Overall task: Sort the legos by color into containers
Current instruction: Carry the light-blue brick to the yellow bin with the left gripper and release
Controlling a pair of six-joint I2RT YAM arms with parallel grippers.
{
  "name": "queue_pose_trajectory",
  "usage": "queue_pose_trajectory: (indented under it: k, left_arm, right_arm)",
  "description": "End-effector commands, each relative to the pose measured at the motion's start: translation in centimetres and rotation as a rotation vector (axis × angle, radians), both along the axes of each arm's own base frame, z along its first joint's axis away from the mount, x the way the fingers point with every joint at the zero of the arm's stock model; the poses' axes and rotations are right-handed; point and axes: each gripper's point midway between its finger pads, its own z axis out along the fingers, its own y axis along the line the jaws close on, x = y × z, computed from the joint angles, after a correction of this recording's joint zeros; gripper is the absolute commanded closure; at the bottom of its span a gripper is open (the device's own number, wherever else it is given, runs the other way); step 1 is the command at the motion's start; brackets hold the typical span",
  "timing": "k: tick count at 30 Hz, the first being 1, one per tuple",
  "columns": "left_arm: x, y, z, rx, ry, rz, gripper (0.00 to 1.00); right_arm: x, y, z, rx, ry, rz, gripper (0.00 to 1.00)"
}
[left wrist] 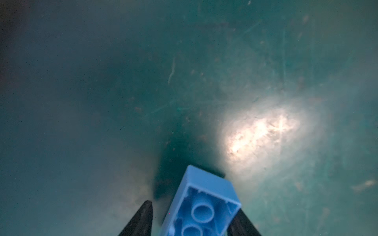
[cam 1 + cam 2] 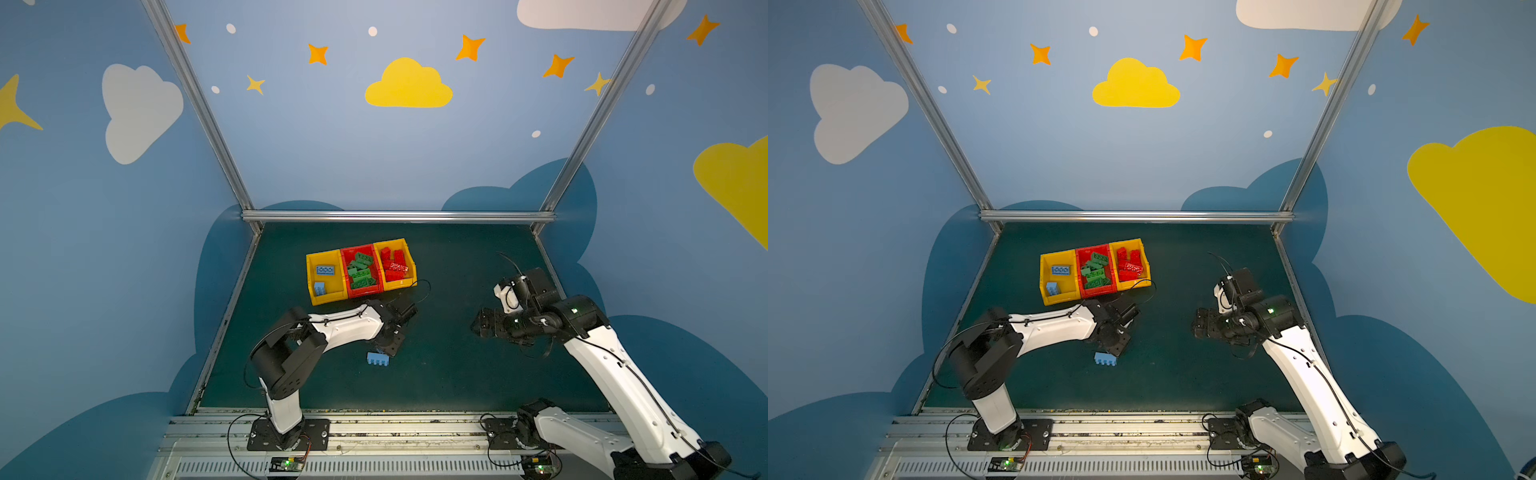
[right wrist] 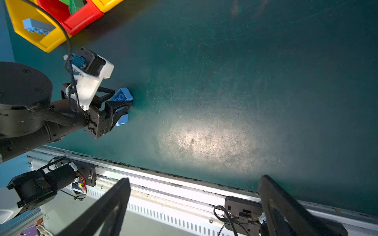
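The light blue lego brick (image 2: 378,359) is seen in both top views lying on its side on the table (image 2: 457,374), long axis across the view. It is just below the left end effector (image 2: 390,348). The right end effector (image 2: 482,323) is well apart, so the left arm is nearer.

In the left wrist view, a second blue brick (image 1: 204,204) is straddled lengthwise by narrow jaws, with a gap on one side, so it is judged not yet clamped.

In the right wrist view, the right end effector (image 3: 196,179) is spread wide and empty.
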Motion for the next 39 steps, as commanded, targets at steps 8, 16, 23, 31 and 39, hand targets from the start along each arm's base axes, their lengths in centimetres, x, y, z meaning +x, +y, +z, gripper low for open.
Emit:
queue_pose_trajectory:
  k: [8, 16, 23, 31, 39]
  left_arm:
    - [3.1, 1.8, 0.8, 0.025, -0.029, 0.026, 0.7]
    - [8.6, 5.4, 7.7, 0.017, -0.222, 0.138, 0.75]
    - [15.5, 14.0, 11.6, -0.019, -0.321, 0.452, 0.73]
    - [21.5, 20.3, 10.6, -0.014, -0.277, 0.67, 0.71]
    - [24.0, 21.3, 9.6, -0.095, -0.22, 0.719, 0.67]
  right_arm:
    - [2.1, 0.7, 1.1, 0.011, -0.017, -0.002, 0.04]
    - [4.0, 2.0, 1.0, 0.042, -0.011, -0.008, 0.04]
    - [6.3, 3.3, 1.5, 0.049, -0.016, 0.001, 0.04]
    - [8.1, 5.2, 1.5, 0.047, -0.005, 0.0, 0.04]
    - [8.9, 5.9, 1.5, 0.026, -0.005, -0.024, 0.04]
